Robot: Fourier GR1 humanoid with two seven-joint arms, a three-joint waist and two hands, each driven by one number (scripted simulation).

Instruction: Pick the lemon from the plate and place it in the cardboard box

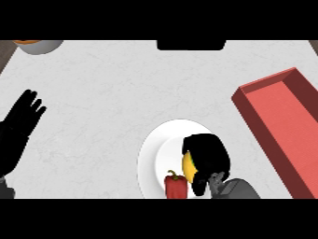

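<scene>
lemon [187, 169] mostly hidden, box [285, 126] end cut off

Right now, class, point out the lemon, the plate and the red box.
lemon [187, 171], head view: yellow side showing under the right hand [207, 151].
plate [153, 158], head view: bare white rim at its left.
red box [285, 133], head view: bare inner floor.

Bright, flat, even light over the pale counter [113, 88], shadows faint

one plate [151, 154], lemon [188, 168], pepper [176, 186], box [292, 135], bowl [38, 45]
</scene>
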